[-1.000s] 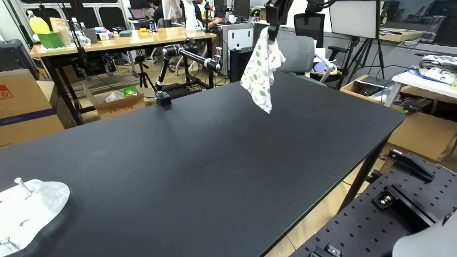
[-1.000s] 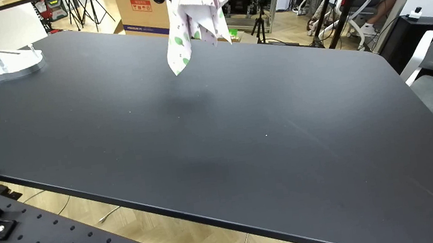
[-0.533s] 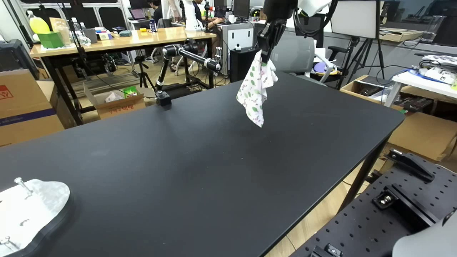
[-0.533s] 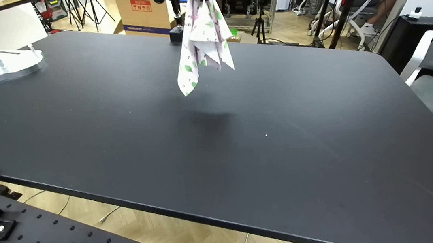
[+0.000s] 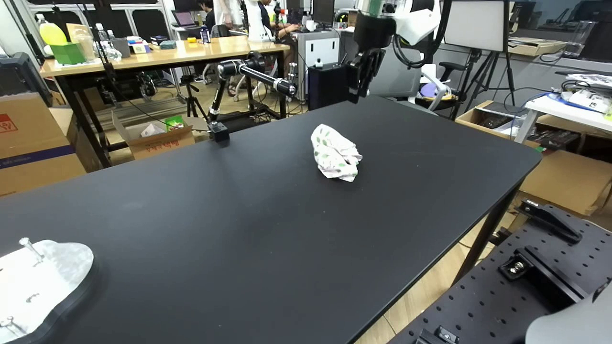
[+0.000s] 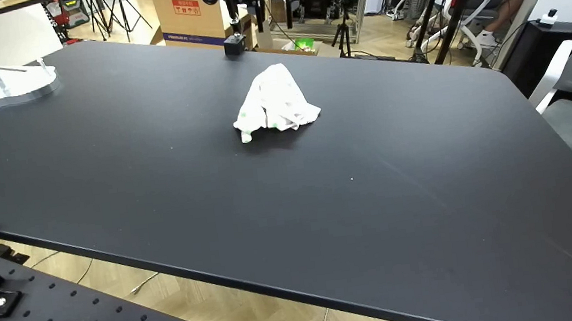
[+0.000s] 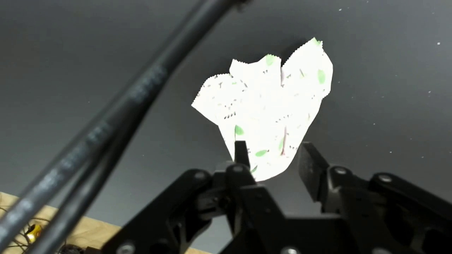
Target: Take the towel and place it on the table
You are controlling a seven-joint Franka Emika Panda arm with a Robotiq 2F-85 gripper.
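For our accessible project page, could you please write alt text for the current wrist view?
A white towel printed with green leaves lies crumpled on a dark table. An open black gripper is in the foreground at the bottom, the towel's lower end visible between its fingers, while blurred dark cables run diagonally on the left.

Robotiq gripper (image 7: 273,145): jaws parted, clear gap between
Fingers (image 6: 260,17): extending downward in both exterior views
White wrist section (image 5: 417,27): in an exterior view, just beside the Robotiq gripper's top
Black cables (image 5: 444,26): looping beside the Robotiq gripper in an exterior view
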